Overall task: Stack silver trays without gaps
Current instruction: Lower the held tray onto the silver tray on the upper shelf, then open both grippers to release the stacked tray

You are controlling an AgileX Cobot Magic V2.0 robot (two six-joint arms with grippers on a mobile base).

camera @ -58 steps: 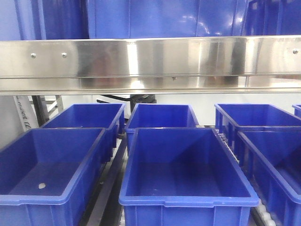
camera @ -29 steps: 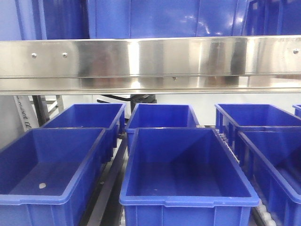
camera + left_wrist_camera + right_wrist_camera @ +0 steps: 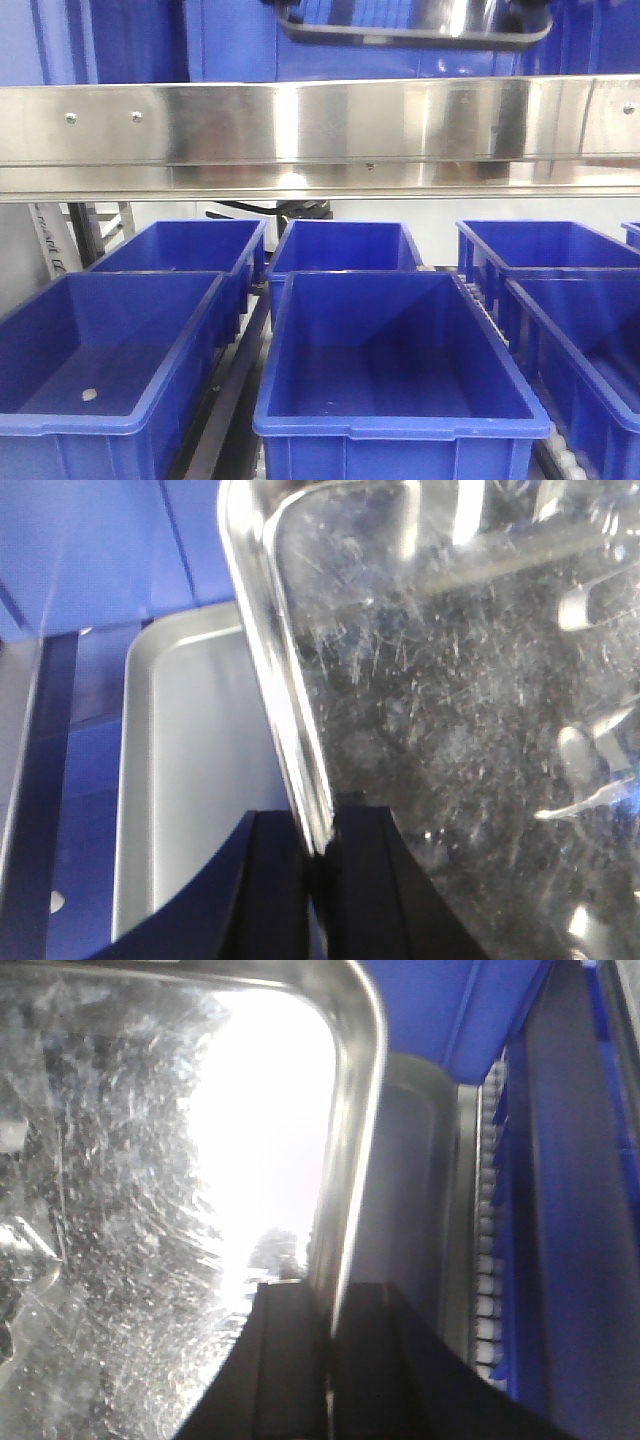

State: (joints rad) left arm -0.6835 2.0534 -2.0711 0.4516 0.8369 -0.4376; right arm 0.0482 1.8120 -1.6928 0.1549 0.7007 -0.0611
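Observation:
One silver tray (image 3: 415, 25) hangs at the top of the front view, above the steel band, seen from below as a dark-rimmed shiny rectangle. My left gripper (image 3: 318, 850) is shut on its left rim, beside the tray's scratched bottom (image 3: 450, 730). My right gripper (image 3: 328, 1330) is shut on the right rim of the same tray (image 3: 120, 1210). A second silver tray (image 3: 190, 780) lies flat below the held one, and its edge (image 3: 400, 1190) also shows in the right wrist view. The held tray is tilted against the lower one and apart from it.
A broad steel band with screws (image 3: 320, 125) crosses the front view. Below it stand several open blue bins (image 3: 390, 350). More blue bins (image 3: 130, 40) stand behind the held tray. A roller track (image 3: 487, 1260) runs along the right of the lower tray.
The silver tray has come into the top of the front view; half a second ago only blue bins showed there. The bins and the band have not moved.

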